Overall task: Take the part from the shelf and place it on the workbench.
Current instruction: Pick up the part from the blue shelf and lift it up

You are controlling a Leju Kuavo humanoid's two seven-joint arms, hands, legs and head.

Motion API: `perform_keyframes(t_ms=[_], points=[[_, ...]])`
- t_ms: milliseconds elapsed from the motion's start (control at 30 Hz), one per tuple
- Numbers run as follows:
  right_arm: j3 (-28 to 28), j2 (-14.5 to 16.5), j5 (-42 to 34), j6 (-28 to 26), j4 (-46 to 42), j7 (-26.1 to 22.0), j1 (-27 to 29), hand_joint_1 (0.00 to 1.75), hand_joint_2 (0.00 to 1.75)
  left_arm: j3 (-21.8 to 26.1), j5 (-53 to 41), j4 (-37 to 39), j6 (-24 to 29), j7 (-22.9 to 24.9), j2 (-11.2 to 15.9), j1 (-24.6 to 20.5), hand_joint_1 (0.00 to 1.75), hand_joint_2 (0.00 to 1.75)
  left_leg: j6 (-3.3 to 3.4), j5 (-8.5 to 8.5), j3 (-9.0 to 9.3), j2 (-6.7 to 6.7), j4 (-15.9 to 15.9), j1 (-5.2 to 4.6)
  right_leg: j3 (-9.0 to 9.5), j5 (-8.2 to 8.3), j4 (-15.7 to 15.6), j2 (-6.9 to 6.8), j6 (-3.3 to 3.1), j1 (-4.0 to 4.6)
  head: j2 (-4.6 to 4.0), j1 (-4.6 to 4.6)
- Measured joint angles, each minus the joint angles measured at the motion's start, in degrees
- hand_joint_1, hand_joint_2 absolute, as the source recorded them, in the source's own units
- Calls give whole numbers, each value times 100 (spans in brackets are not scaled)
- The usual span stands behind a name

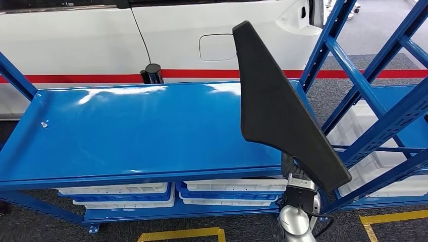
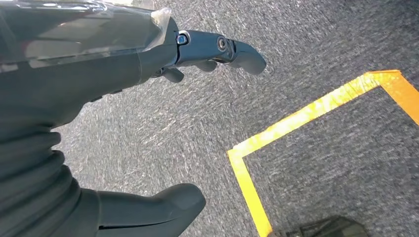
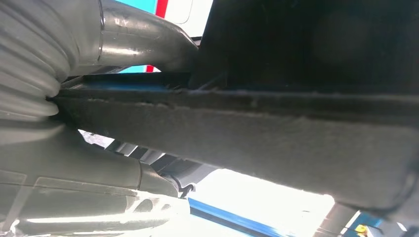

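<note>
The part [image 1: 280,108] is a long, flat, dark panel, broad through the middle and tapering to a blunt tip at the top. It stands nearly on end in the head view, leaning over the right end of the blue table [image 1: 126,136], with its lower end down by the right hand [image 1: 299,177]. That hand grips it near the bottom edge. In the right wrist view the part [image 3: 276,133] runs straight out from between the thumb and the fingers [image 3: 143,39], which close on its two faces. The edge looks fuzzy and rough, like moulded felt or fibre board.

From that look it is probably light for its size and fairly stiff, since it holds its shape with no visible sag while held by one end. The matte surface should give good friction, so slipping seems unlikely. The greater risk is leverage: with the hold so low, the tall upper part may swing or twist in the hand, and the tip could knock the shelf [image 1: 363,85] upright beside it. A hold nearer the broad middle would steady it better.

The left hand [image 2: 148,123] hangs over grey carpet beside a yellow line [image 2: 296,123], with the fingers spread and nothing in them.
</note>
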Motion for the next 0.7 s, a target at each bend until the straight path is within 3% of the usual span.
perform_keyframes(t_ms=[33, 100, 133, 167, 233, 300, 367, 400, 433, 467, 533, 567, 600, 700], points=[[1, 0, 0, 1, 0, 0, 0, 175, 175, 1, 1, -1, 1, 0, 0, 0, 0, 175, 4, 3, -5, 1, 0, 0, -12, -21, 29, 0, -5, 1, 0, 2], [1, -9, -10, 2, 8, -2, 3, 175, 175, 14, 2, -4, 5, -2, -1, 9, 0, 175, 30, 89, -132, 11, 7, -17, -280, -394, 824, 1, -5, 3, 0, 17], [2, -15, -15, 2, 12, -3, 0, 175, 175, 25, 2, -5, 7, -3, -2, 14, 0, 175, 31, 146, -203, 13, 11, -26, -185, -466, 865, 0, 24, 3, -1, 24], [1, -21, -19, 2, 16, -5, -8, 175, 175, 41, 1, -7, 8, -5, -5, 18, 0, 175, -2, 224, -286, 15, 21, -44, -21, -500, 759, 2, 15, 17, -1, 28], [1, -17, -4, 1, 17, -6, -30, 175, 175, 62, -15, -14, 5, -5, -12, 17, 0, 175, -141, 193, -391, -3, 134, -47, 525, -180, -207, -2, -84, 2, -1, 19], [0, -6, 21, 0, 17, -7, -31, 175, 175, 70, -57, -31, -10, 0, -16, 17, 0, 175, -260, -171, -618, -18, 646, -29, 520, -63, -353, -12, -226, -23, -1, 4], [-1, 4, 42, 1, 17, -3, -13, 175, 175, 70, -103, -46, -32, 12, -17, 17, 0, 175, -309, -603, -902, -20, 1421, -13, 426, 2, -344, -18, -256, -11, -1, -6], [-2, 7, 49, 1, 17, -1, -1, 175, 175, 70, -117, -51, -39, 20, -17, 17, 0, 175, -321, -690, -963, -20, 1652, -6, 381, 31, -336, -19, -251, -8, -1, -6], [-4, 9, 52, 2, 17, 2, 11, 175, 175, 70, -129, -57, -44, 26, -17, 17, 0, 175, -323, -662, -907, -20, 1654, 0, 341, 56, -327, -18, -241, -6, -1, -7], [-5, 9, 55, 2, 17, 3, 21, 175, 175, 70, -137, -67, -46, 31, -17, 16, 0, 175, -319, -542, -736, -19, 1429, 6, 310, 76, -317, -16, -229, -6, -1, -8], [-9, 10, 61, 2, 16, 4, 28, 175, 175, 70, -144, -96, -46, 36, -17, 3, 0, 175, -286, -246, -201, -23, 587, 8, 271, 107, -288, -11, -196, 8, -1, -8], [-11, 10, 64, 2, 15, 4, 26, 175, 175, 69, -145, -110, -46, 36, -18, -5, 0, 175, -258, -161, -17, -26, 266, 0, 253, 122, -274, -11, -172, 24, -1, -4], [-13, 12, 68, 2, 14, 4, 23, 175, 175, 69, -149, -122, -46, 37, -19, -11, 0, 175, -224, -123, 80, -29, 77, -14, 233, 142, -263, -12, -140, 39, -1, 0], [-15, 22, 85, 2, 8, 11, 26, 175, 175, 71, -182, -149, -58, 46, -30, -8, 0, 175, -90, -50, 21, -17, 33, -49, 169, 201, -248, -14, -21, 36, -2, 3]])
